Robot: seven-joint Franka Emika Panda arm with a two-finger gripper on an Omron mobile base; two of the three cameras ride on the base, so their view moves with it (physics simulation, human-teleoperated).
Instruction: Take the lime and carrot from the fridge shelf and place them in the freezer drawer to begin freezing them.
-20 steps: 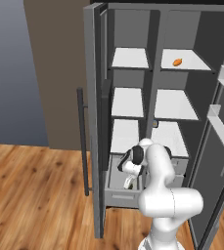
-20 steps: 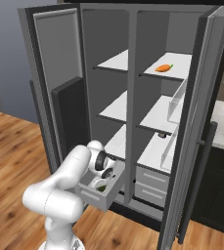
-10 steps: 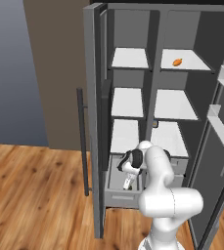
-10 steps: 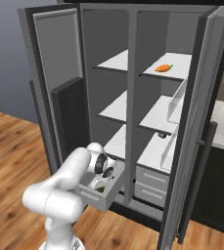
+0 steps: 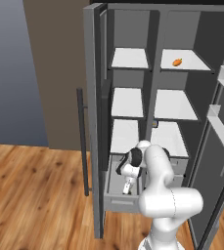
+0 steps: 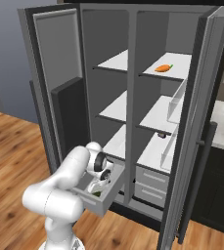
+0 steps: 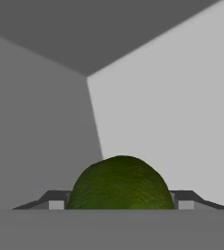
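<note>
The dark green lime (image 7: 119, 181) sits between my two fingertips, and my gripper (image 7: 119, 204) is shut on it. The hand reaches down into the open freezer drawer (image 5: 120, 202), the pulled-out grey box at the bottom left of the fridge. In the right base view, my gripper (image 6: 100, 187) is inside the freezer drawer (image 6: 100, 203), with a bit of the green lime (image 6: 98, 194) below it. The orange carrot (image 5: 177, 62) lies on the top right fridge shelf (image 5: 194, 61), also seen as the carrot (image 6: 164, 68) on the fridge shelf (image 6: 183, 60).
Both fridge doors stand open: the left door (image 5: 93, 122) next to the drawer, the right door (image 6: 191, 132) with its bins. Two pale drawers (image 6: 152, 181) sit closed at the bottom right. A small dark item (image 6: 160, 133) rests on the lower right shelf.
</note>
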